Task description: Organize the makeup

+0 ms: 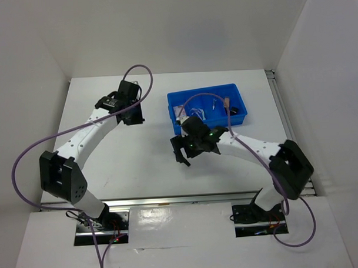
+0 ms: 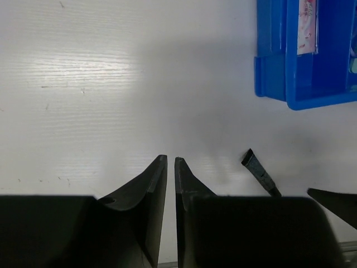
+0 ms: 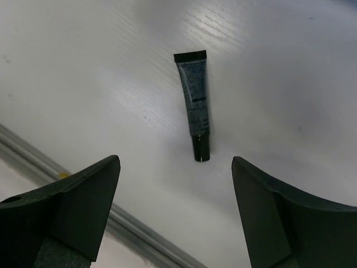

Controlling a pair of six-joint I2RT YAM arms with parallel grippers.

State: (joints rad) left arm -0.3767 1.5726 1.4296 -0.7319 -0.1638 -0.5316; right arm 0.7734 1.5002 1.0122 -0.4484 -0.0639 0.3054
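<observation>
Right hand [image 3: 175, 161] is hanging wide and empty above the slim black tube [image 3: 195, 103]. The tube is lying flat on the counter [image 3: 83, 67], outside the blue bin [image 1: 207, 89], off its near left corner. I'm judging a pick: the jaws are already lining up across the tube's narrow width, so centre over mid-body, drop straight, then close. Left hand [image 2: 170, 159] is sitting narrow, holding nothing, left of the bin. The bin wall and the near-side rail [image 3: 28, 148] are bounding the lift; the room between looks ample.
</observation>
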